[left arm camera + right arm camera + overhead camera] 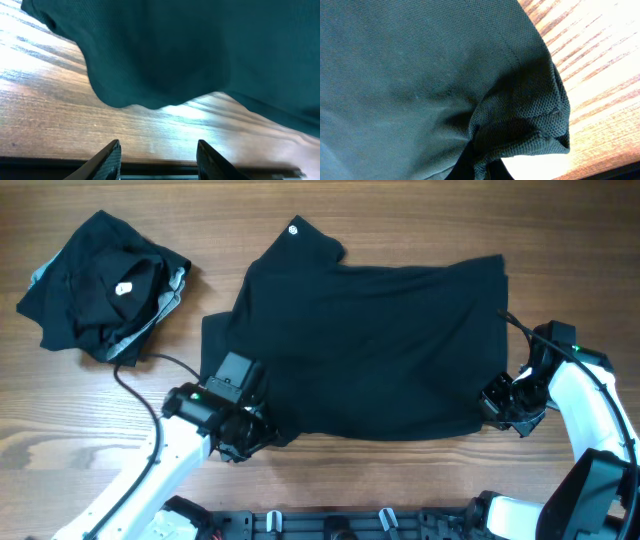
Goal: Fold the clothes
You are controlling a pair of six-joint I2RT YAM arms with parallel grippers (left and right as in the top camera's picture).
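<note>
While a black shirt lies spread across the middle of a wooden desk, two robot arms reach up from the near edge to its two near corners. A small white label marks the shirt's far edge, and the cloth lies mostly flat with soft ripples. A pile of other black clothes, showing some grey trim, sits crumpled well apart at the far left of the desk. The left claw is at the near left corner. Its wrist camera shows the two fingers parted with nothing between them, and the shirt's wavy edge resting on the wood just ahead. The right claw is at the near right corner, closed tight on the cloth. In its wrist view the stitched hem puckers and bunches down into the grip. The fabric looks light, thin and limp, so it will likely sag and drag rather than hold a shape. It does not look fragile or slippery. The best places to take hold appear to be the hemmed corners, where the doubled cloth gives a firmer pinch, with both corners lifted together to keep the fold even.
</note>
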